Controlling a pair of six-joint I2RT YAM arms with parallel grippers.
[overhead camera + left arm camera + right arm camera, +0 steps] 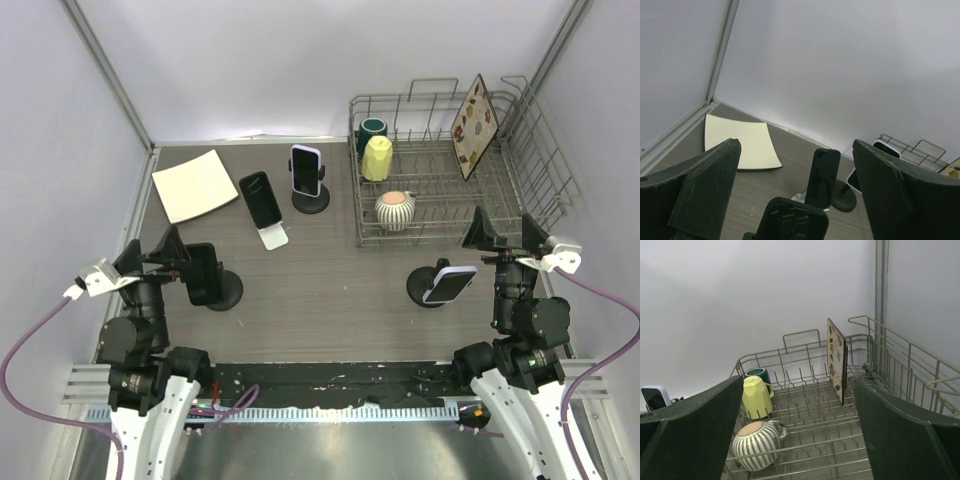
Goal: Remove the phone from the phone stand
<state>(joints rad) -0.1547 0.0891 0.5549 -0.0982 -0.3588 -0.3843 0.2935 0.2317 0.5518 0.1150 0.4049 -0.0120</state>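
phones 4 | stands 4 | mugs 3 | left pincer wide, empty | right pincer wide, empty

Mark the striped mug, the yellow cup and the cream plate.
striped mug (396, 215), top external view, on its striped side.
yellow cup (376, 158), top external view, on the middle of its body.
cream plate (195, 185), top external view, on the centre of its flat face.

Four phones, four stands, three mugs, two plates
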